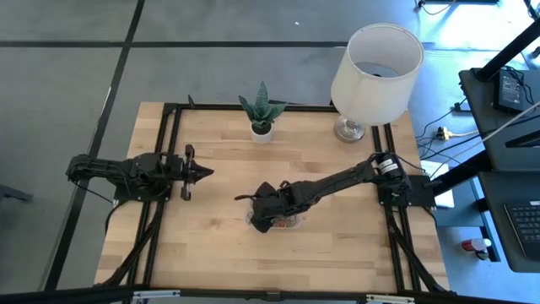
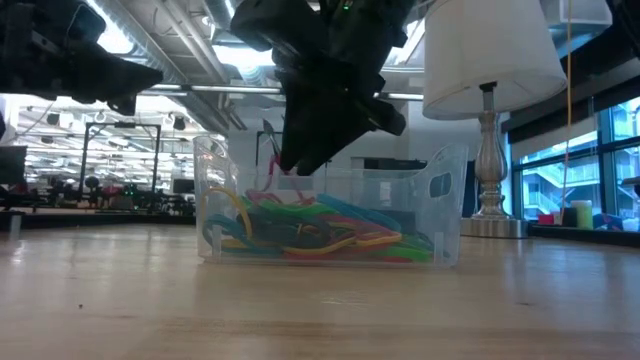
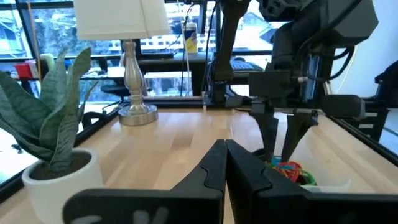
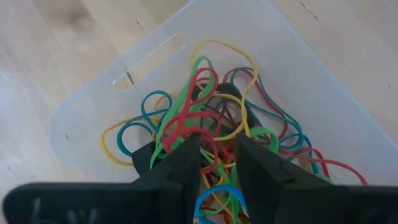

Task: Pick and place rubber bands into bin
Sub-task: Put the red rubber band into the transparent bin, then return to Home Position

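The clear bin (image 2: pixel 440 200) stands on the wood near the table's middle (image 1: pixel 296 225) and holds a tangle of rubber bands (image 4: pixel 205 93) in green, red, yellow and teal (image 2: pixel 320 232). My right gripper (image 4: pixel 217 142) hangs over the bin's left part, pointing down (image 2: pixel 296 165), its fingers a small gap apart (image 3: pixel 281 155). A red band (image 2: pixel 272 165) shows above the bin's rim beside one finger. My left gripper (image 1: pixel 207 172) waits shut above the table's left part (image 3: pixel 225 148), pointing toward the bin. My right gripper comes at the bands from above, pointing down into the bin. A red band (image 4: pixel 189 132) and a green one (image 4: pixel 163 140) run up along one finger (image 4: pixel 180 165). I cannot tell whether they are caught on it or only lie behind it.
A white pot with a green plant (image 1: pixel 261 127) stands at the far edge, and a white-shaded lamp (image 1: pixel 375 63) at the far right corner (image 2: pixel 490 100). Black frame rails (image 1: pixel 169 152) run along the table's sides. Bare wood lies near and left of the bin.
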You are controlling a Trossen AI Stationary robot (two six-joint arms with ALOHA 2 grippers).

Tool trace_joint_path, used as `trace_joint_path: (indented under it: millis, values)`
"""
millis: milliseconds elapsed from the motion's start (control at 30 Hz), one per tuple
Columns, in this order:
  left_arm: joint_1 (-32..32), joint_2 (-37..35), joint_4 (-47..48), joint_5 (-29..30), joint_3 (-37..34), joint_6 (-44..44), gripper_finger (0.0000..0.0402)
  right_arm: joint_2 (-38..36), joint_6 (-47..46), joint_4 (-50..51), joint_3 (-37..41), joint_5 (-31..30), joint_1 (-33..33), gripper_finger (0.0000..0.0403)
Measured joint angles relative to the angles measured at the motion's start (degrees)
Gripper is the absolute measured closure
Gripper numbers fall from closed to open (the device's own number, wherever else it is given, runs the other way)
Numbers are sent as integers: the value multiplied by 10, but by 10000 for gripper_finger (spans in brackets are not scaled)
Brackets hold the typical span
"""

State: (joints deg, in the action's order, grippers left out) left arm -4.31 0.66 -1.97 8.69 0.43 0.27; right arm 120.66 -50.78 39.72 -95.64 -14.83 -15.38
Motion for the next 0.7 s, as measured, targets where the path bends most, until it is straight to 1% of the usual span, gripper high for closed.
trace_joint_path:
  millis: [100,267,467,700]
  values:
    - [-1,0,1,-7,0,1,399,0,0,1,0,2,0,294]
    - [-1,1,1,-9,0,0,400,0,1,13,0,29,0,286]
    - [-1,3,1,-9,0,-25,397,-4,5,36,0,30,0,286]
    - [-1,3,1,-9,0,-25,394,-54,78,75,0,29,-2,291]
